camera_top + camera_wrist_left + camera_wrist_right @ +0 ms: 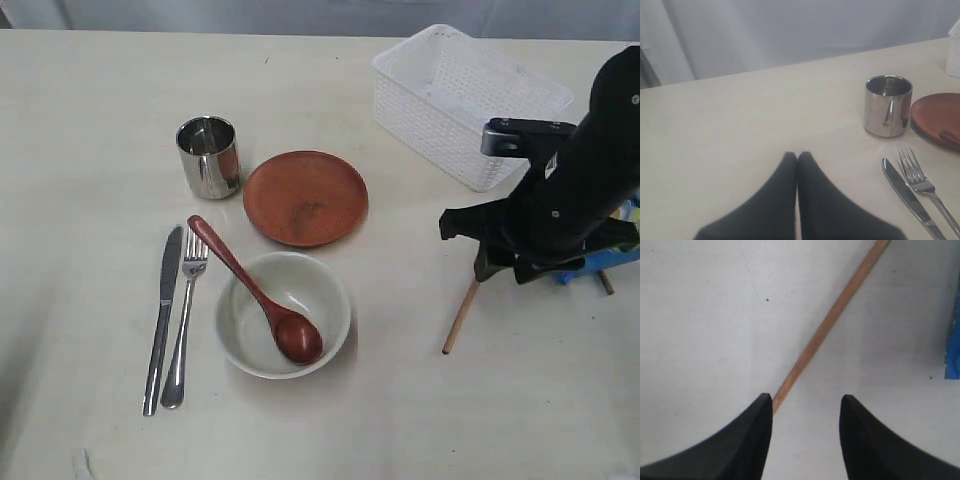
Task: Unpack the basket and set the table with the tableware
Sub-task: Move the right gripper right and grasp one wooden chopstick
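Observation:
The white basket point(470, 100) stands at the back right of the table point(90, 120). Laid out on the left are the steel cup point(208, 157), reddish-brown plate point(305, 197), knife point(163, 318), fork point(185, 320), and the cream bowl point(335, 280) with the wooden spoon point(255, 290) resting in it. One chopstick point(461, 317) lies flat, partly under my right arm point(560, 200). My right gripper point(806, 402) hangs open just above that chopstick point(832, 320), which runs under one fingertip; nothing is between the fingers. My left gripper point(797, 156) is shut and empty, well away from the cup point(887, 105).
A blue packet point(610, 262) lies under my right arm at the right edge, with a short wooden end point(605, 283) showing beside it. In the right wrist view the packet point(954, 340) lies beyond the chopstick. The knife point(905, 192) and fork point(922, 182) lie well away from my left gripper.

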`<action>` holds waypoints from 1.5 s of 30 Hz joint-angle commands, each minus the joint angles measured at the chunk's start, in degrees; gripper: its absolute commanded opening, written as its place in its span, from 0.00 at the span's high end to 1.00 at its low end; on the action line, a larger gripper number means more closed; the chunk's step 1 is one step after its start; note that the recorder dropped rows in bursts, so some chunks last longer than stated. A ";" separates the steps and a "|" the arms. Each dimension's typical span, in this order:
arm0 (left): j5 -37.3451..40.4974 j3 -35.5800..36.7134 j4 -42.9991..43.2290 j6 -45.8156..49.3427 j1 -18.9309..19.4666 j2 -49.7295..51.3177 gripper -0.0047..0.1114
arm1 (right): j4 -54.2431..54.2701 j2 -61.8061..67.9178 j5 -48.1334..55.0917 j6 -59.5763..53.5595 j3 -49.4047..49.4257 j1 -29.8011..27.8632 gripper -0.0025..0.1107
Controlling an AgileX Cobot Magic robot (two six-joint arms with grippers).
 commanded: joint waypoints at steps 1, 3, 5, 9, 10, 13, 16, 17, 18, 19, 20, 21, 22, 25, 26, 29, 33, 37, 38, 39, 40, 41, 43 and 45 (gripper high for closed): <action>-0.42 0.13 -0.49 -0.02 0.14 -0.19 0.96 | 0.07 3.28 -2.30 2.74 0.31 -0.31 0.61; -0.42 0.13 -0.49 -0.02 0.14 -0.19 0.96 | 0.07 4.65 -3.27 2.74 0.31 -0.31 0.61; -0.42 0.13 -0.49 -0.02 0.14 -0.19 0.96 | 0.26 5.69 -4.33 3.11 0.31 -0.31 0.61; -0.42 0.13 -0.49 -0.02 0.14 -0.19 0.96 | 2.78 6.90 -7.60 3.11 0.31 -0.31 0.61; -0.42 0.13 -0.49 -0.02 0.14 -0.19 0.96 | 3.05 7.14 -8.28 3.11 0.31 -0.31 0.61; -0.42 0.13 -0.49 -0.02 0.14 -0.19 0.96 | 3.05 8.42 -8.78 3.21 0.31 -0.31 0.61; -0.42 0.13 -0.49 -0.02 0.14 -0.19 0.96 | 3.05 10.37 -8.03 3.21 0.31 -0.31 0.61; -0.42 0.13 -0.49 -0.02 0.14 -0.19 0.96 | 3.05 10.90 -8.03 3.21 0.31 -0.31 0.61; -0.42 0.13 -0.49 -0.02 0.14 -0.19 0.96 | 3.05 11.26 -8.03 3.21 0.31 -0.31 0.61; -0.42 0.13 -0.49 -0.02 0.14 -0.19 0.96 | 3.05 11.77 -8.14 3.21 0.31 -0.31 0.61; -0.42 0.13 -0.49 -0.02 0.14 -0.19 0.96 | 3.05 11.93 -8.14 3.21 0.31 -0.31 0.61; -0.42 0.13 -0.49 -0.02 0.14 -0.19 0.96 | 3.05 12.35 -8.14 3.21 0.31 -0.31 0.61; -0.42 0.13 -0.49 -0.02 0.14 -0.19 0.96 | 3.05 12.60 -8.14 3.21 0.31 -0.31 0.62; -0.42 0.13 -0.49 -0.02 0.14 -0.19 0.96 | 2.58 13.19 -7.46 2.96 0.31 -0.31 0.74; -0.42 0.13 -0.49 -0.02 0.14 -0.19 0.96 | 2.46 13.32 -7.20 2.86 0.31 -0.31 0.81; -0.42 0.13 -0.49 -0.02 0.14 -0.19 0.96 | 2.46 13.32 -6.11 2.86 0.31 -0.31 0.98; -0.42 0.13 -0.49 -0.02 0.14 -0.19 0.96 | 2.46 13.21 -3.69 1.75 0.31 -0.31 0.98; -0.42 0.13 -0.49 -0.02 0.14 -0.19 0.96 | 2.46 11.44 -0.61 0.46 0.31 -0.31 0.98; -0.42 0.13 -0.49 -0.02 0.14 -0.19 0.96 | 2.46 10.83 0.12 0.33 0.31 -0.31 0.98; -0.42 0.13 -0.49 -0.02 0.14 -0.19 0.96 | 2.46 9.93 0.67 0.19 0.31 -0.31 0.98; -0.42 0.13 -0.49 -0.02 0.14 -0.19 0.96 | 2.46 8.87 1.31 0.19 0.31 -0.31 0.98; -0.42 0.13 -0.49 -0.02 0.14 -0.19 0.96 | 2.46 7.95 1.83 0.19 0.31 -0.31 0.98; -0.42 0.13 -0.49 -0.02 0.14 -0.19 0.96 | 2.46 5.16 3.38 0.19 0.31 -0.31 0.98; -0.42 0.13 -0.49 -0.02 0.14 -0.19 0.96 | 2.24 1.15 5.81 -0.04 0.31 -0.31 0.98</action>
